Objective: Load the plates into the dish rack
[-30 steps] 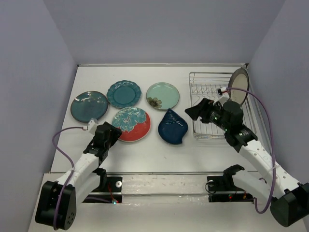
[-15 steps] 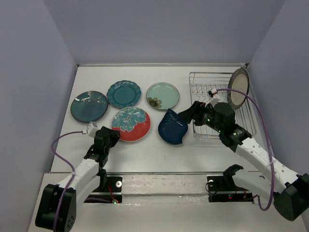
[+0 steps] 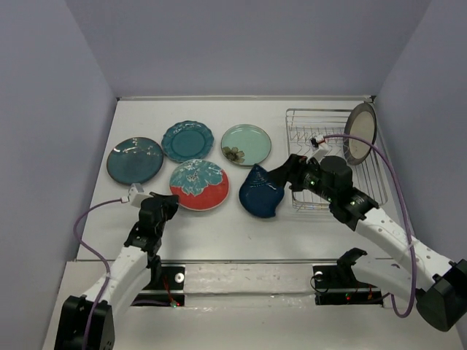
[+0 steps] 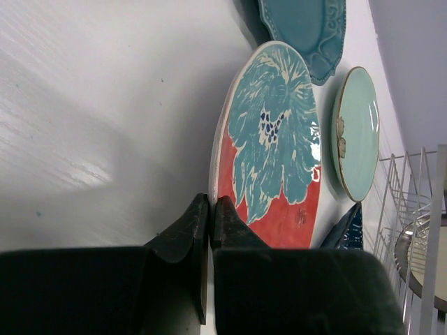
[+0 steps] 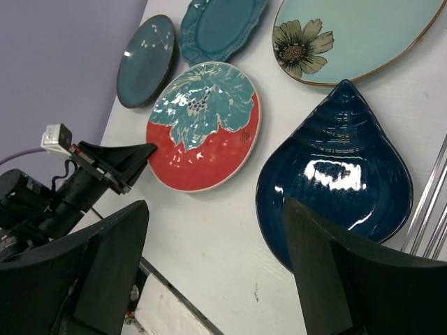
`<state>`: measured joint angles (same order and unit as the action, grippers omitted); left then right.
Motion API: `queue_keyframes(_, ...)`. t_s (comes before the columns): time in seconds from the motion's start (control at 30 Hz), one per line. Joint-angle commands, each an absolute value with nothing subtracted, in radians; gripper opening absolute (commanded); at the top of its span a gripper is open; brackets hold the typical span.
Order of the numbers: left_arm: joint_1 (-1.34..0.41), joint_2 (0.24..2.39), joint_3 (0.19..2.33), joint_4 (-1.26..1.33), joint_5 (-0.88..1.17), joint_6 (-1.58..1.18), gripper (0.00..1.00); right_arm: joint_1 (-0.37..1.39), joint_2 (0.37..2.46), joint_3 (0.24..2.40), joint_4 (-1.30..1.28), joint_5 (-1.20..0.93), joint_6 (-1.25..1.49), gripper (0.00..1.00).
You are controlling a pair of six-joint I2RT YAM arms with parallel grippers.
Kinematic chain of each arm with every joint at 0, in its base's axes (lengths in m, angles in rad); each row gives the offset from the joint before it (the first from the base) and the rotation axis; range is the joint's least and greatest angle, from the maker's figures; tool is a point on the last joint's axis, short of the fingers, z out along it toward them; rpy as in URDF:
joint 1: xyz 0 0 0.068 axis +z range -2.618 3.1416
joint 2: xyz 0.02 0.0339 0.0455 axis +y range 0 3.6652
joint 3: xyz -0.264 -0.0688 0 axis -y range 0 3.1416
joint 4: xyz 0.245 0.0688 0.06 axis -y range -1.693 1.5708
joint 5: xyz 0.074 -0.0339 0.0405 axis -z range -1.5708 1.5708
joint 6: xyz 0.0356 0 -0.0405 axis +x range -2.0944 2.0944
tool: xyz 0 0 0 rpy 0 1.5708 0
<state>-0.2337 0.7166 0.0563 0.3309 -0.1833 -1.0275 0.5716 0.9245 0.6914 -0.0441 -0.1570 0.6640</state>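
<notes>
One plate is loaded: the grey-beige plate [image 3: 360, 133] stands upright at the far right of the dish rack [image 3: 310, 131]. Five lie flat to the rack's left: dark teal plate [image 3: 135, 160], scalloped teal plate [image 3: 187, 141], pale mint plate [image 3: 246, 144], red floral plate [image 3: 198, 185], and the glossy, teardrop-shaped dark blue plate [image 3: 261, 191]. The right gripper [image 5: 216, 272] is spread wide above the blue one. The left gripper [image 4: 209, 209] is pinched shut on the red floral plate's rim.

- Plates: 6 total by my count.
- Flat on the table [image 3: 219, 233]: 5, namely dark teal plate [image 3: 135, 160], scalloped teal plate [image 3: 187, 141], pale mint plate [image 3: 246, 144], red floral plate [image 3: 198, 185] and dark blue plate [image 3: 261, 191].
- Standing in the rack: 1, the grey-beige plate [image 3: 361, 133].
- Teardrop-shaped: 1, the dark blue plate. The other 5 are roundish.
- With a flower motif: 2, the pale mint plate and the red floral plate.
- Dish rack [image 3: 303, 117]: 1.
- My grippers: 2, left gripper [image 4: 209, 202] and right gripper [image 5: 216, 209].
</notes>
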Motion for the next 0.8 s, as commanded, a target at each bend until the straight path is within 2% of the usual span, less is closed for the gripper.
queue_keyframes(0.0, -0.232, 0.528, 0.067, 0.235, -0.21, -0.999, 0.06, 0.604, 0.954, 0.745, 0.011, -0.173, 0.666, 0.82)
queue_keyframes(0.2, -0.232, 0.325, 0.176, 0.069, -0.19, -0.965, 0.06, 0.682, 1.081, 0.784, 0.04, -0.222, 0.647, 0.83)
queue_keyframes(0.77, -0.232, 0.276, 0.443, 0.023, 0.069, -0.954, 0.06, 0.726, 1.327, 0.813, 0.16, -0.285, 0.657, 0.96)
